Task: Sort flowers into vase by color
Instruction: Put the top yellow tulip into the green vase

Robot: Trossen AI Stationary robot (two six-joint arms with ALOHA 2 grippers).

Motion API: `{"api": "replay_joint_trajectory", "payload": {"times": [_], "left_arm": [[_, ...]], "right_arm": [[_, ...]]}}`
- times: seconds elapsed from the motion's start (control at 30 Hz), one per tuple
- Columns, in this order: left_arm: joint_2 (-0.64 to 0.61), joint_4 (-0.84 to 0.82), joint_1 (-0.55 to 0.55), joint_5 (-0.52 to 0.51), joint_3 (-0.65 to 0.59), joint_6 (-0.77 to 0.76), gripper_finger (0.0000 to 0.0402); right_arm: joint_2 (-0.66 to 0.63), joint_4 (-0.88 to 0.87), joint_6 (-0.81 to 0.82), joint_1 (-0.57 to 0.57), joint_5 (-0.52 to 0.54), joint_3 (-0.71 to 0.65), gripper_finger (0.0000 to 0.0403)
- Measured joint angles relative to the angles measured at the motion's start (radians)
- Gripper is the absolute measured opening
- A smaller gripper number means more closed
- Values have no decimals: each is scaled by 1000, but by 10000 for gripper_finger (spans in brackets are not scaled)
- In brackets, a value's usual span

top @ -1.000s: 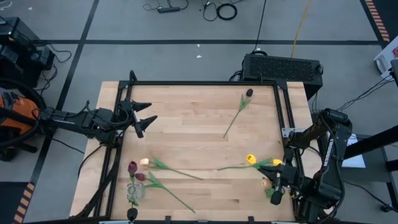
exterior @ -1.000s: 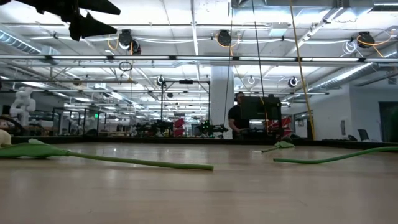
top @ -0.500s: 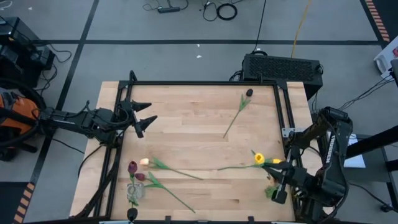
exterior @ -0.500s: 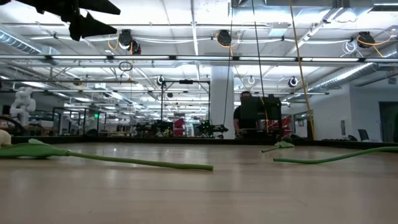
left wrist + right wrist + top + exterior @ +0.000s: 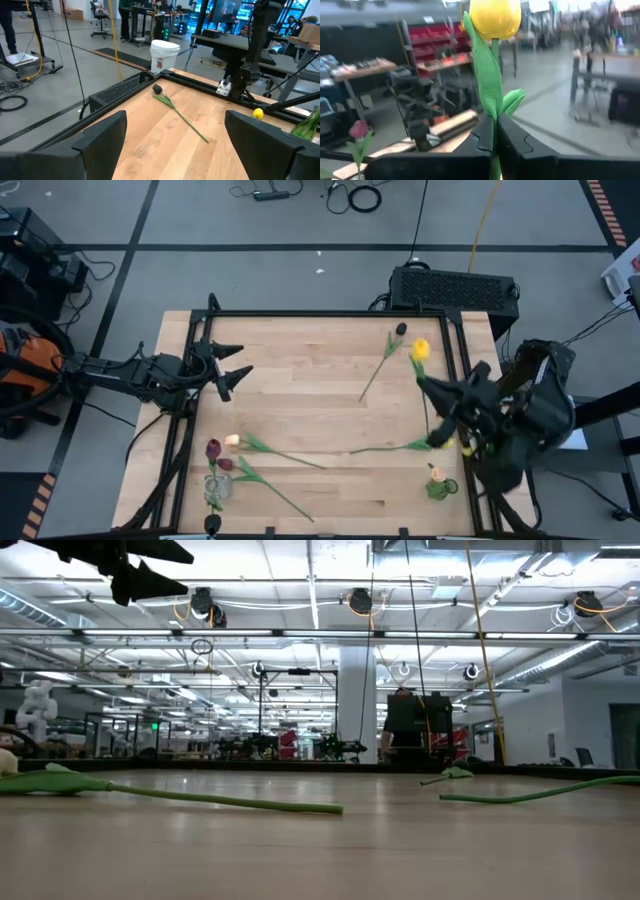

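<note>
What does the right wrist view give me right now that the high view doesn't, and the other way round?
Only the right wrist view shows the right end effector shut tight on the yellow tulip by its stem. Only the high view shows the table layout: the dark tulip lying near the far edge, the vase at the near left corner, and the left end effector open, waiting at the left edge. Both show the lifted yellow tulip.

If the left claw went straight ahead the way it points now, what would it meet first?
Probably nothing on the table: the open left claw hangs above the wood. Roughly in its line lies the dark tulip, then the right claw holding the yellow tulip. Height is unclear.
</note>
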Motion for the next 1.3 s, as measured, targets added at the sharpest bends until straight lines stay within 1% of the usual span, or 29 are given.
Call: {"api": "replay_joint_trajectory", "payload": {"times": [0.07,0.1,0.13,0.23,0.27,0.33,0.4,0.43,0.53,0.6,0.7,0.83,0.93,1.0,1.07,1.17,1.3], "left_arm": [[0,0,0,0,0,0,341],[0,0,0,0,0,0,341],[0,0,0,0,0,0,341],[0,1,0,0,0,9,341],[0,1,0,0,0,14,341],[0,9,0,0,0,41,341],[0,18,0,0,0,58,341],[0,19,0,0,0,60,341],[0,18,0,0,0,60,341],[0,18,0,0,0,61,341],[0,17,0,0,0,62,341],[0,16,0,0,0,118,341],[0,13,0,0,0,138,341],[0,13,0,0,0,135,341],[0,13,0,0,0,133,341],[0,25,0,0,0,132,341],[0,83,0,17,0,132,341]], "right_arm": [[-1,142,-146,-79,-87,30,0],[-1,246,-232,-122,-132,37,0],[-1,354,-326,-165,-182,42,0],[9,726,-667,-294,-389,45,0],[17,850,-769,-334,-440,46,0],[34,1060,-917,-402,-507,47,0],[50,1191,-1033,-469,-584,47,0],[56,1228,-1063,-502,-621,47,0],[76,1259,-1046,-600,-715,47,0],[101,1259,-990,-665,-784,47,0],[156,1275,-891,-748,-923,46,0],[234,1318,-744,-805,-1121,46,0],[262,1273,-611,-812,-1200,46,0],[265,1196,-549,-807,-1207,46,0],[261,1085,-500,-793,-1183,46,0],[261,956,-439,-764,-1070,46,0],[261,890,-430,-723,-894,46,0]]}}
